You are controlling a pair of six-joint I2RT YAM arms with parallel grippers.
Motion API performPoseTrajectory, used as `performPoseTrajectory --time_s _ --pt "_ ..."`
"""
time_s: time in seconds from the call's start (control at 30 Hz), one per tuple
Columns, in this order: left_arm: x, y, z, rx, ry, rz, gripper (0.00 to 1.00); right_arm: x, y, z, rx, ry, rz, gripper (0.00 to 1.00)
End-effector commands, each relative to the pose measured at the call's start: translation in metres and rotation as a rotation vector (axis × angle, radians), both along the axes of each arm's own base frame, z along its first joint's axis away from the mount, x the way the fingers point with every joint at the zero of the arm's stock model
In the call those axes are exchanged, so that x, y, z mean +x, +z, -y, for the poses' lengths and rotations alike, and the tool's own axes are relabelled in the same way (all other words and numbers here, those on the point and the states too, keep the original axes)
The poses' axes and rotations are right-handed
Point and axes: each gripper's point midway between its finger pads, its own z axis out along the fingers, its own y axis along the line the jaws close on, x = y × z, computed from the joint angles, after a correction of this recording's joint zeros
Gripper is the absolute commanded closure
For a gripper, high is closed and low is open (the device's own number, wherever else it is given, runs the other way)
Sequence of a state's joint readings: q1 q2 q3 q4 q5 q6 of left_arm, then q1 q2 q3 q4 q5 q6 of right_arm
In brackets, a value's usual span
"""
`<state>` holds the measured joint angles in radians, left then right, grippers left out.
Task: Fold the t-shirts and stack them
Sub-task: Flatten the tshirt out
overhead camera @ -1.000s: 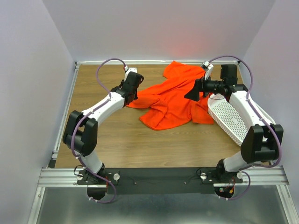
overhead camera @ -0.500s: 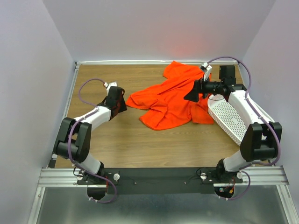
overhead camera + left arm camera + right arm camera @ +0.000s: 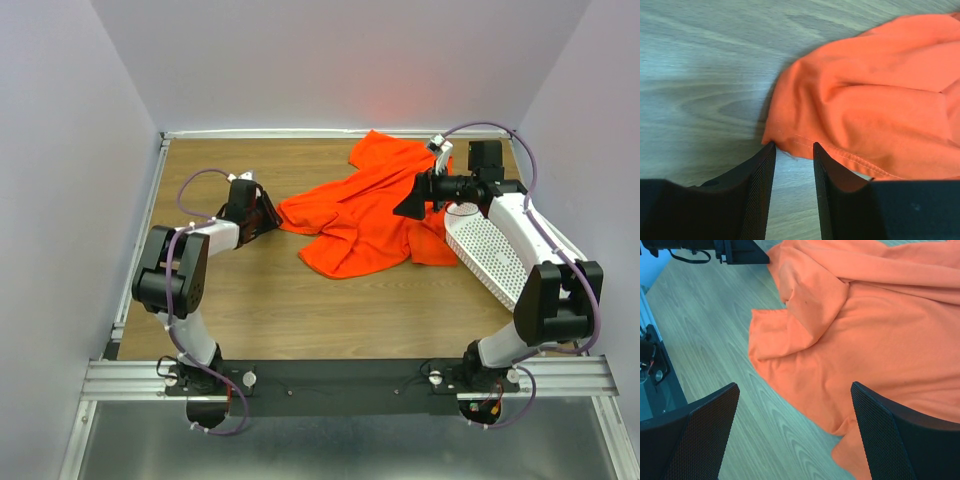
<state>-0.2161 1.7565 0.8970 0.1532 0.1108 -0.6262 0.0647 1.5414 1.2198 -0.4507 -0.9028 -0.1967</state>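
A bright orange t-shirt lies crumpled on the wooden table, spread from the back middle toward the right. My left gripper lies low at the shirt's left edge, pointing right. In the left wrist view the left gripper stands partly open, bare table between its fingers, with the stitched hem of the t-shirt right at the tips. My right gripper hovers over the shirt's right part. In the right wrist view the right gripper is wide open and empty above the t-shirt.
A white perforated basket lies tilted at the right under the right arm, against the shirt's right edge. Walls close in the table at the left, back and right. Bare wood shows in front of the shirt.
My left gripper came down at the shirt's left corner and swung round to point at its hem, its jaws shifting a little. The shirt and the right arm stayed put.
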Motion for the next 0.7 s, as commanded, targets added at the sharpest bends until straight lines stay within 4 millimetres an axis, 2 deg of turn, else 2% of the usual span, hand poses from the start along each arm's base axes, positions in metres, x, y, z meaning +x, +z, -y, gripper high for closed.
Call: performPoseTrajectory --time_s 0.0,0.17,0.4,0.53,0.63,0.67 --pt "0.006 -0.004 0.008 -0.027 -0.042 0.000 0.56 -0.005 -0.007 -0.003 0.000 0.025 -0.022 0.00" --pt "0.008 -0.003 0.006 -0.017 -0.038 0.001 0.62 -0.005 -0.008 -0.003 -0.003 0.025 -0.025 0.00" --pt "-0.003 0.015 -0.008 0.018 0.013 0.017 0.59 -0.005 -0.009 -0.003 -0.002 0.027 -0.029 0.00" --pt "-0.002 0.015 -0.012 0.040 0.034 0.007 0.58 -0.005 -0.008 -0.003 0.000 0.029 -0.026 0.00" --pt "-0.001 0.005 -0.013 0.054 0.036 -0.031 0.58 -0.006 -0.006 -0.003 0.000 0.028 -0.022 0.00" --pt "0.004 0.008 -0.012 0.056 0.035 -0.031 0.58 -0.006 -0.006 -0.004 0.002 0.029 -0.024 0.00"
